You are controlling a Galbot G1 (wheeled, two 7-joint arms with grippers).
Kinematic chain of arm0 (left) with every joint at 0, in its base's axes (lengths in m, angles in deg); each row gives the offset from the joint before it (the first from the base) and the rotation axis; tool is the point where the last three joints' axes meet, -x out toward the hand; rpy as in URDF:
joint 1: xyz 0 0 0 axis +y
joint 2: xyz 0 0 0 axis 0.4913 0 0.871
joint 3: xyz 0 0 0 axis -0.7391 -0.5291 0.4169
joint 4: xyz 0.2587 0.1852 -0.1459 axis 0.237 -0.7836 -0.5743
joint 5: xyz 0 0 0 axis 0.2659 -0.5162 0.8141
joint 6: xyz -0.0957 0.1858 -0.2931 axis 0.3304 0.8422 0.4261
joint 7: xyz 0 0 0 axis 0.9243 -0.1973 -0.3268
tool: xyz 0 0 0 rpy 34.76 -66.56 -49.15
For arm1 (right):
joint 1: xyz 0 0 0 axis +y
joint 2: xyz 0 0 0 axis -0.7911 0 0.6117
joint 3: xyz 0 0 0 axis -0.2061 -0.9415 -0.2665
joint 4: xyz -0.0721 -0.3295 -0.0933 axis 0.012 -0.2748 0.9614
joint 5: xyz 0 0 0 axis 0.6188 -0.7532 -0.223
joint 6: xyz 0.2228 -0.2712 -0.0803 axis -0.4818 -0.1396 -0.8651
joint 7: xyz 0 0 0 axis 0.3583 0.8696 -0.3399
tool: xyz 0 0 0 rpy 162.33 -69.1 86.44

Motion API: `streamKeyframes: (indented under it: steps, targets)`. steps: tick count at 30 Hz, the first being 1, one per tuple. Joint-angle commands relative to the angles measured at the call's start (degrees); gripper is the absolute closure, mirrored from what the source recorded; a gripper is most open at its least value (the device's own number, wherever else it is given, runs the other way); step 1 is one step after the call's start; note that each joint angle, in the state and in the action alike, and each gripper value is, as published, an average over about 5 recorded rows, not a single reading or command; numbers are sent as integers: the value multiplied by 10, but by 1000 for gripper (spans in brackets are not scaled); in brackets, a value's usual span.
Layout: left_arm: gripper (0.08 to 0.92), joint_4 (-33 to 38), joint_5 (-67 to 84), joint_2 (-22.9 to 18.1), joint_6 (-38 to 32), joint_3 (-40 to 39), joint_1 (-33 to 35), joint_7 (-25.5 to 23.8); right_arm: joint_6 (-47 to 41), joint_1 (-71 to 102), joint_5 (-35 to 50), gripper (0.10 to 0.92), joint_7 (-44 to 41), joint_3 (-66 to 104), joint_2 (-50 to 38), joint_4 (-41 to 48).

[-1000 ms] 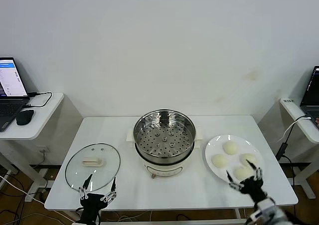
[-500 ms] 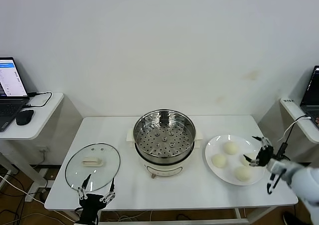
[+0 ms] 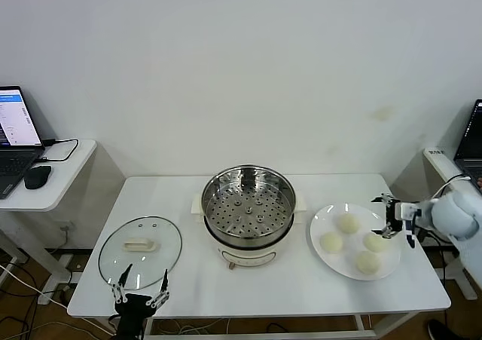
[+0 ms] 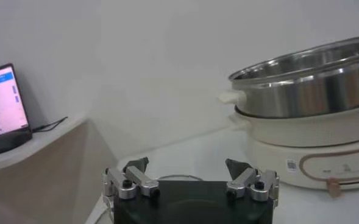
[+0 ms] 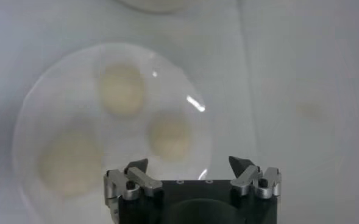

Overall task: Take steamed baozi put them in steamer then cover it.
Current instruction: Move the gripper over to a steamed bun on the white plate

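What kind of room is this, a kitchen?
Probably a lab or test room, not a kitchen: a bare white wall, side desks with an open laptop, and cooking gear, a steamer and a plate of buns, on a plain white table.

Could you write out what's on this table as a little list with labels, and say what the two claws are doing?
buns: four on a white plate, right side of the table
steamer: open steel basket on a cream pot, mid-table, no buns inside
lid: glass, flat on the table, left of the steamer
right claw: open, above the plate's far right edge, holding nothing
left claw: open, at the table's near edge by the lid, holding nothing
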Motion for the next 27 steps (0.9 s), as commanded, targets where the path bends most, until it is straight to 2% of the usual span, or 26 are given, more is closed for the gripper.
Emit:
streamKeyframes:
  steps: [1,11,27]
  targets:
    - [177,-3,-3,0,-11,3,-1,1,60,-206,-6,203,-86,-205,73,193]
    - [177,-3,-1,3,-10,15,-6,1,77,-227,-48,203,-80,-228,149,269]
    - [177,-10,1,9,-9,22,-17,0,57,-221,-92,203,-54,-231,183,309]
